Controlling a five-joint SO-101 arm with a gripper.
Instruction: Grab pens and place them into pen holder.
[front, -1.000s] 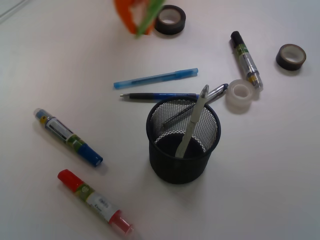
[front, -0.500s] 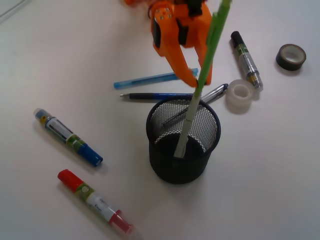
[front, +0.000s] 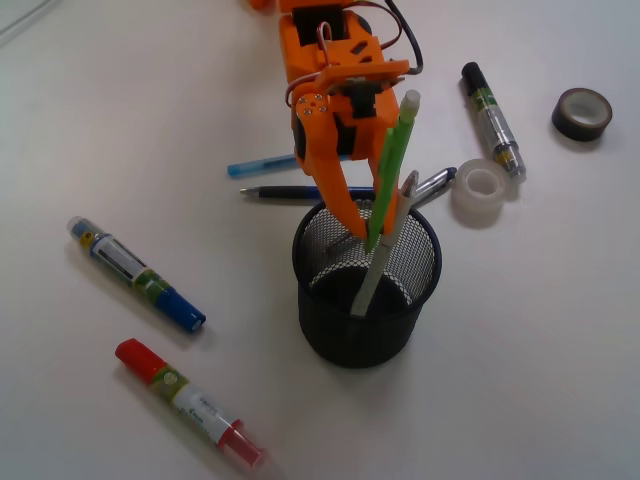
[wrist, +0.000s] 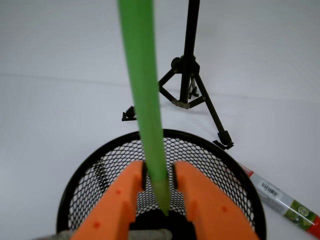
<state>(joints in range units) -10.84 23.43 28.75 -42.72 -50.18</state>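
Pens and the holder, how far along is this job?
Done: one white-grey pen stands in the pen holder. In hand: the hand grips the green pen, tip over the holder's mouth. Left: the light blue pen, the dark blue pen and the silver pen lie on the table.

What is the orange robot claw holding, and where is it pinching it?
The gripper holds the light green pen, pinching it near its lower, pointed end, with the tip just above the black mesh pen holder.

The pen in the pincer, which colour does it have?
Light green pen; the wrist view shows it best.
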